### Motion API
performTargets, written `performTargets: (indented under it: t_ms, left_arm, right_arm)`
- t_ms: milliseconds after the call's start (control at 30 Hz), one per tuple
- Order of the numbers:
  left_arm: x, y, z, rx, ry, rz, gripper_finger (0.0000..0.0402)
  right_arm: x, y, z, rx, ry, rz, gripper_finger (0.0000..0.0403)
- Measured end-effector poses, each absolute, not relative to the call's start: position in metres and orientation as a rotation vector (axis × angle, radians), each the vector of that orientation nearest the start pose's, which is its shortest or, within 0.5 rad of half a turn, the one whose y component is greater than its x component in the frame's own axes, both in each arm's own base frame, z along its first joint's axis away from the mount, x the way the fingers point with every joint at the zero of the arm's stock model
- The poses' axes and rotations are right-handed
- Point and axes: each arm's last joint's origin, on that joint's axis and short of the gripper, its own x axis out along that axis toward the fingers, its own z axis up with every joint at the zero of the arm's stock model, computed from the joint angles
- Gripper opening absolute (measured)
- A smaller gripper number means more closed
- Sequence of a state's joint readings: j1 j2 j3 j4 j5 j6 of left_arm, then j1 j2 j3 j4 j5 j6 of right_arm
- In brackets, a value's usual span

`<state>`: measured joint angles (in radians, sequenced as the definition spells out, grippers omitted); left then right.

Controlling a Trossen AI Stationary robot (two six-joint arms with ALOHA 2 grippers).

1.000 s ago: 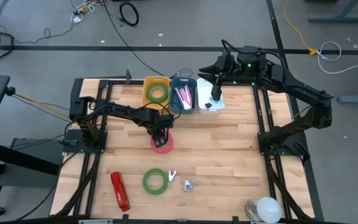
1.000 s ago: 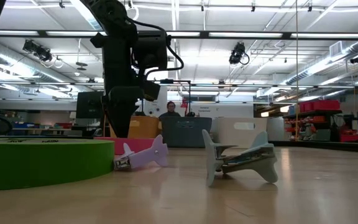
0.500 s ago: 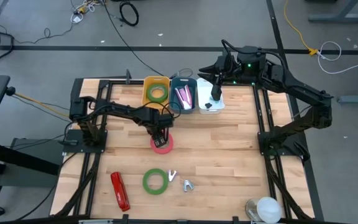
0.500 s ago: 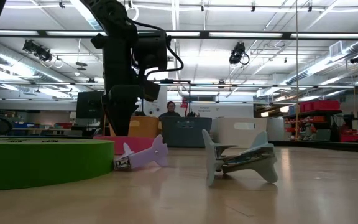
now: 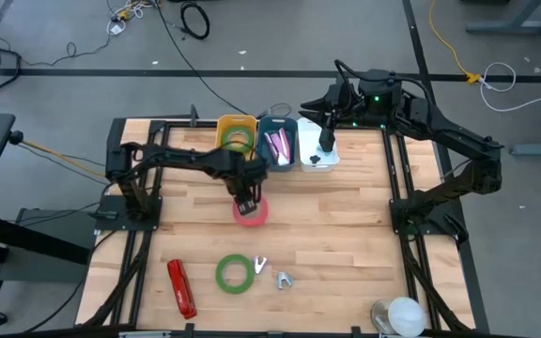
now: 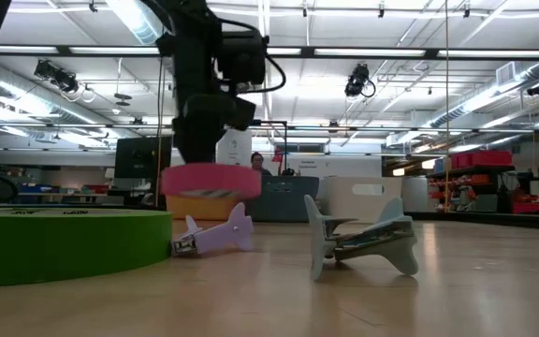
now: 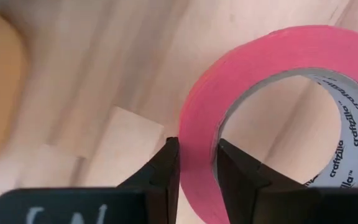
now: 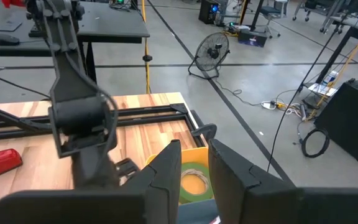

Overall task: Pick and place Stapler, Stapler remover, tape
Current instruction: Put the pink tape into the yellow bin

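**Pink tape roll pinched and off the table**

The left gripper (image 5: 246, 199) is pinching the wall of the pinkish-red tape roll (image 5: 251, 212), one finger (image 7: 166, 168) outside the ring and the other inside its open centre. In the low view the roll (image 6: 209, 178) hangs flat, clear of the wooden table (image 5: 346, 225), just in front of the yellow bin (image 5: 236, 139).

One green tape roll (image 5: 238, 140) lies inside that yellow bin. The other green roll (image 5: 235, 273) lies flat near the table's front edge, with the red stapler (image 5: 181, 288) beside it on one side and two small staple removers (image 5: 272, 272) on the other.

The right gripper (image 5: 327, 141) waits above the white bin (image 5: 319, 158) at the back of the table, its fingers (image 8: 166, 171) close together with nothing between them.

A dark bin (image 5: 278, 143) sits between the yellow and white ones. Beyond the table lies a wide workshop hall with ceiling lights.
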<state>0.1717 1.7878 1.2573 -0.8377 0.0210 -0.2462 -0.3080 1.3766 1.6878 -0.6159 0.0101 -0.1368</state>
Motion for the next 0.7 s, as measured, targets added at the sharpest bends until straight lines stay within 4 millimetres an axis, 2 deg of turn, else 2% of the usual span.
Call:
performTargets:
  t_ms: [433,700]
  left_arm:
    - [0.337,0.113,0.266,-0.224,1.275,0.430,0.0092]
    - [0.323,0.153,0.290,-0.232,1.250,0.502,0.0091]
  right_arm:
    - [0.263,-0.084,0.465,-0.091,0.328,-0.293,0.0081]
    - [0.263,-0.084,0.464,-0.089,0.342,-0.292,0.0081]
